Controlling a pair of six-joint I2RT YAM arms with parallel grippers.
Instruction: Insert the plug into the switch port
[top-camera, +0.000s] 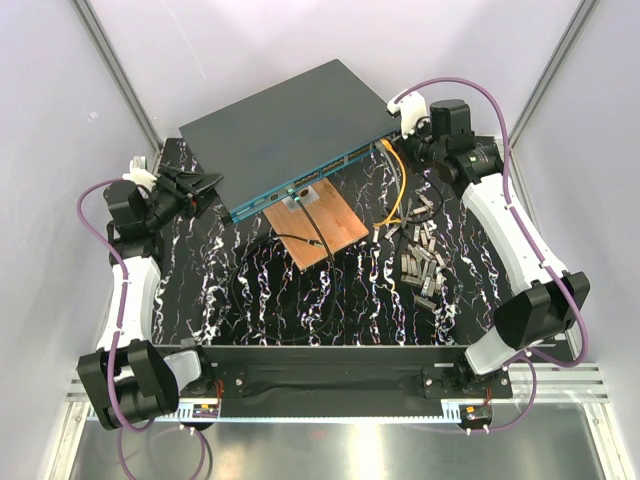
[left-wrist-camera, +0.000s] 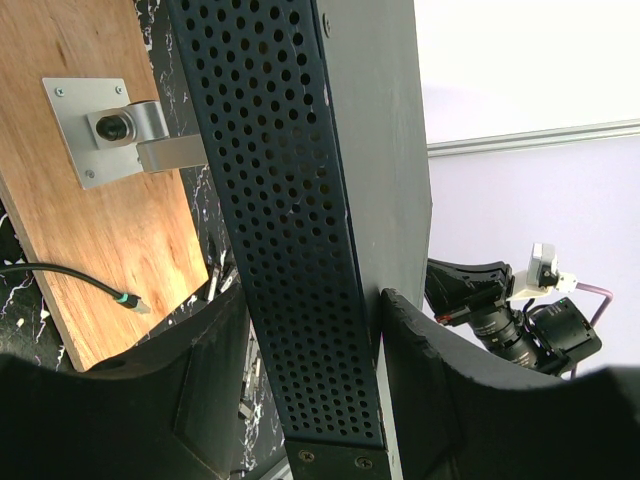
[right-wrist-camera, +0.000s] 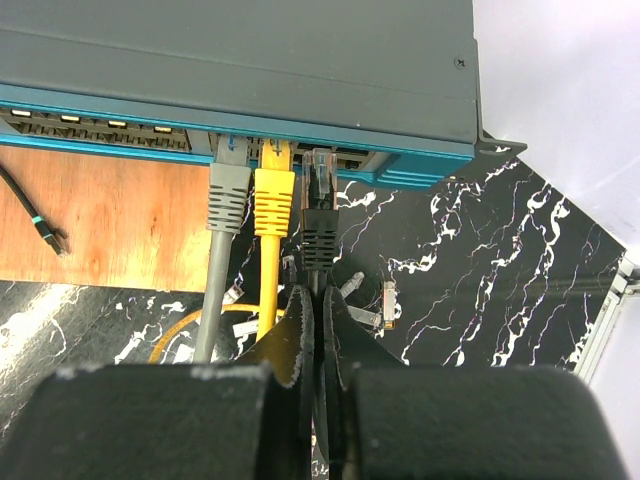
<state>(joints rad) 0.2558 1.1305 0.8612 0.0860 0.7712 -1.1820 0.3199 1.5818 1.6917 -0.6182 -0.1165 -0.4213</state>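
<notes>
The switch (top-camera: 290, 120) lies slanted at the back, dark grey on top, with its teal port edge (right-wrist-camera: 100, 125) facing the board. My left gripper (top-camera: 205, 185) straddles its left end. In the left wrist view the perforated side (left-wrist-camera: 290, 200) fills the gap between the fingers (left-wrist-camera: 430, 380), which press on it. My right gripper (right-wrist-camera: 320, 300) is shut on the black cable just behind the plug (right-wrist-camera: 320, 215). The plug's clear tip sits at the mouth of a port, right of a yellow plug (right-wrist-camera: 273, 195) and a grey plug (right-wrist-camera: 228, 190). How deep it sits is unclear. Seen from above, the right gripper (top-camera: 405, 150) is at the switch's right front corner.
A wooden board (top-camera: 325, 225) with a metal bracket (left-wrist-camera: 110, 130) lies under the switch's front edge, and a thin black cable (left-wrist-camera: 70, 275) crosses it. Several loose connectors (top-camera: 420, 250) are scattered on the black marbled mat to the right. A yellow cable (top-camera: 400, 185) loops beside them.
</notes>
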